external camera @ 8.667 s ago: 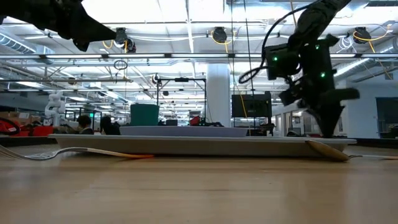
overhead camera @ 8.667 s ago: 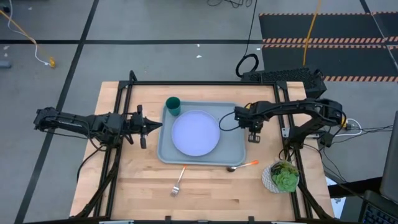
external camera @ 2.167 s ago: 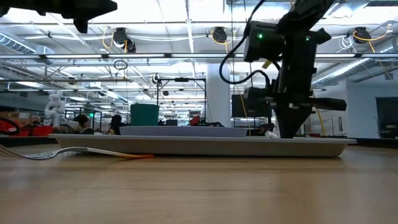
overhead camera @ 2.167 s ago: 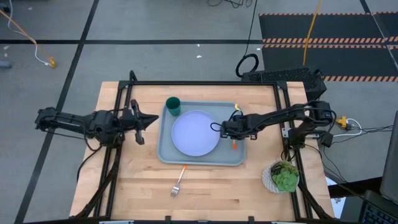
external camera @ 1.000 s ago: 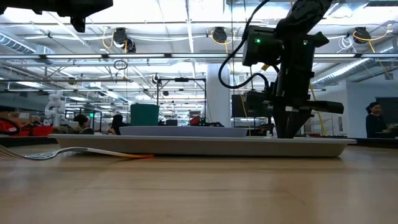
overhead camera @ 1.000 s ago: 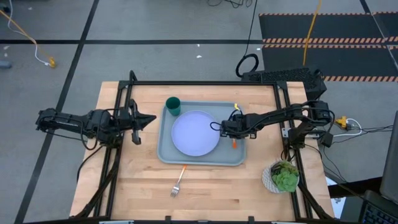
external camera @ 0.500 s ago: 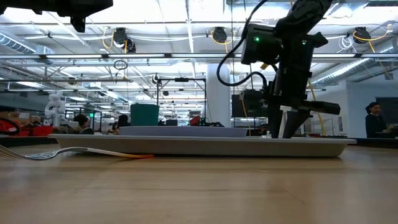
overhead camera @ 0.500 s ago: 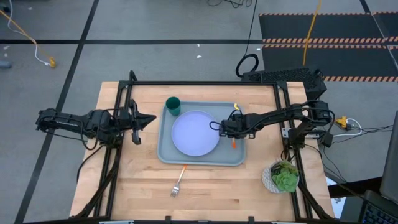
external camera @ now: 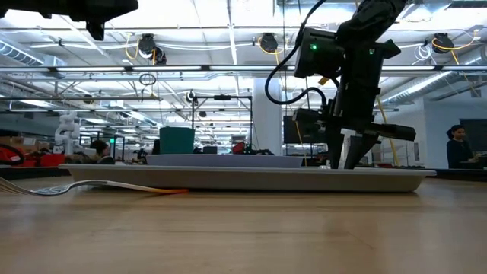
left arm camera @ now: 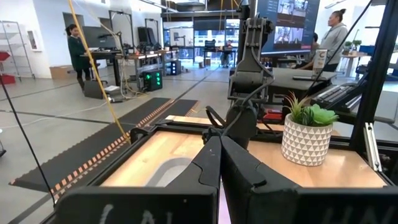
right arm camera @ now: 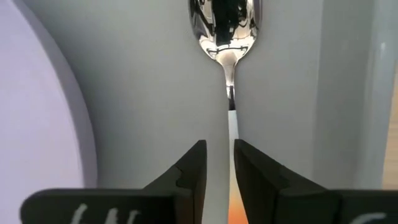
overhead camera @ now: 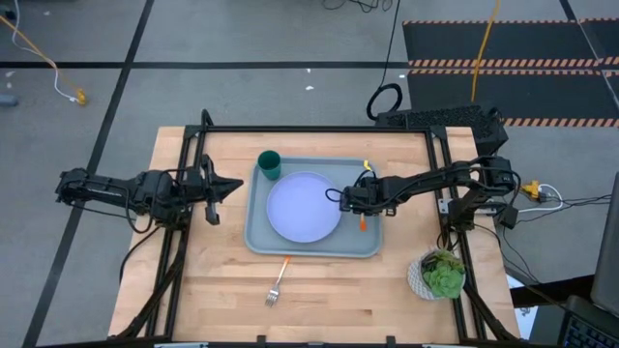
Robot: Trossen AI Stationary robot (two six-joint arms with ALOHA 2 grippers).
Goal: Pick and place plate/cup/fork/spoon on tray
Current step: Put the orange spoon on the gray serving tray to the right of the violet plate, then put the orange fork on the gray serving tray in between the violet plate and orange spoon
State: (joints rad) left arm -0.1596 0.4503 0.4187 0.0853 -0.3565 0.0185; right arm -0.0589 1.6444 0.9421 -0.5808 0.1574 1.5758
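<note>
- Left gripper (overhead camera: 230, 186): waits above the table's left edge, just outside the tray's left rim; its fingers are pressed together on nothing, as the left wrist view shows.
- Cup (overhead camera: 269, 164): stands upright in the tray's far-left corner. Small and rigid, probably light; best taken across the rim or round the wall.
- Fork (overhead camera: 279, 280): lies on the bare table (overhead camera: 319, 295) near the front edge, just outside the tray's front rim, tines toward the front, orange handle toward the tray. It is the one task thing not yet on the tray. Thin, stiff and low-lying; the metal is likely slippery, so the handle seems the better place to pinch.
- Tray (overhead camera: 259, 242): sits at the table's middle, its long sides parallel to the front edge.
- Plate (overhead camera: 304, 206): lies flat at the tray's centre. Wide and shallow, probably awkward to grasp except at the rim.
- Spoon (right arm camera: 227, 37): lies on the tray floor between the plate and the right rim, bowl toward the far edge, handle (overhead camera: 363, 224) toward the front. Light, stiff, polished; the handle offers the surest grip.
- Right gripper (overhead camera: 362, 196): low over the spoon's handle at the tray's right side. The jaws stand slightly parted astride the handle; whether they touch it cannot be told, though they look released.
- Potted plant (overhead camera: 441, 274): stands at the table's front-right corner, well apart from the tray.
</note>
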